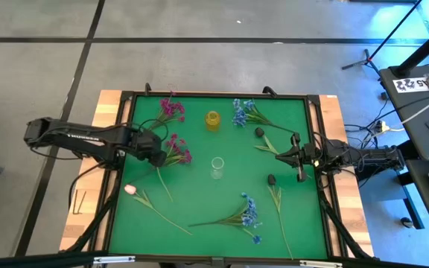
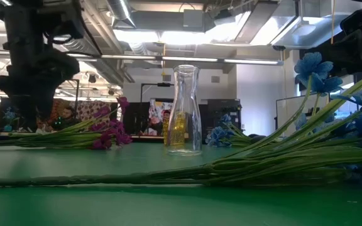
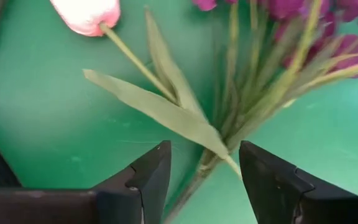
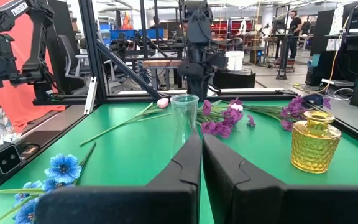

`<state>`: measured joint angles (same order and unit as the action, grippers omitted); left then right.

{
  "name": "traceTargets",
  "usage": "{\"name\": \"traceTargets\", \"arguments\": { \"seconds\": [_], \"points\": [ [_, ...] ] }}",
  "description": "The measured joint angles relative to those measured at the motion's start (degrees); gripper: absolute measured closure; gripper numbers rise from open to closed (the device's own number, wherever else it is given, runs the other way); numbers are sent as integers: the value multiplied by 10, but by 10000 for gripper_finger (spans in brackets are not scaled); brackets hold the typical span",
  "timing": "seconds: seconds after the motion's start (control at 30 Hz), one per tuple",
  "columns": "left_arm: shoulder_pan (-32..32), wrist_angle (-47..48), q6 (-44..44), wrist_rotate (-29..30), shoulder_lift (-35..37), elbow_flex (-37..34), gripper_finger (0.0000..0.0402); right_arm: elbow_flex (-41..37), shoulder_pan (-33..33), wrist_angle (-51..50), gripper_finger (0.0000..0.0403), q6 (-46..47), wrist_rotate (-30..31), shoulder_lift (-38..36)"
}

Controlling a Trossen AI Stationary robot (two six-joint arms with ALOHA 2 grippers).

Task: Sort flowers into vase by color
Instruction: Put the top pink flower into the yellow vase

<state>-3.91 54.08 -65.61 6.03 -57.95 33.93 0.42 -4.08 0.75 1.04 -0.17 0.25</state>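
Note:
A magenta cluster [image 1: 177, 150] lies flat on the green mat, and my left gripper [image 1: 155, 154] hovers over its stem end. In the left wrist view my left gripper [image 3: 204, 163] is open, one finger on each side of the green stems [image 3: 211, 160], with the magenta blossoms [image 3: 328, 18] beyond. A pale pink tulip [image 3: 86, 14] lies close by. Also on the mat are a second magenta cluster [image 1: 171, 110], two blue sprays [image 1: 243, 112] [image 1: 249, 214] and two dark buds [image 1: 260, 132] [image 1: 272, 179]. My right gripper [image 1: 289, 156] is shut and waits at the right side.
A clear glass vase [image 1: 217, 167] stands upright mid-mat, with a yellow glass vase [image 1: 213, 120] farther back. The mat sits inside a raised black frame [image 1: 125, 126]. The pink tulip [image 1: 130, 190] lies near the left edge. Bare mat [image 1: 199, 193] shows between the clear vase and the near flowers.

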Motion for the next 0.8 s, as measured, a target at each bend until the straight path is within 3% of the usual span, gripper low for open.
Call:
{"name": "traceTargets", "arguments": {
  "seconds": [0.27, 0.8],
  "points": [
    [-64, -3, 42, 0, -33, 0, 217, 0, 0, 0, 386, 0, 0, 0],
    [-178, -36, 123, -58, -96, 0, 217, 0, 0, 0, 386, 0, 0, 0]
  ]
}}
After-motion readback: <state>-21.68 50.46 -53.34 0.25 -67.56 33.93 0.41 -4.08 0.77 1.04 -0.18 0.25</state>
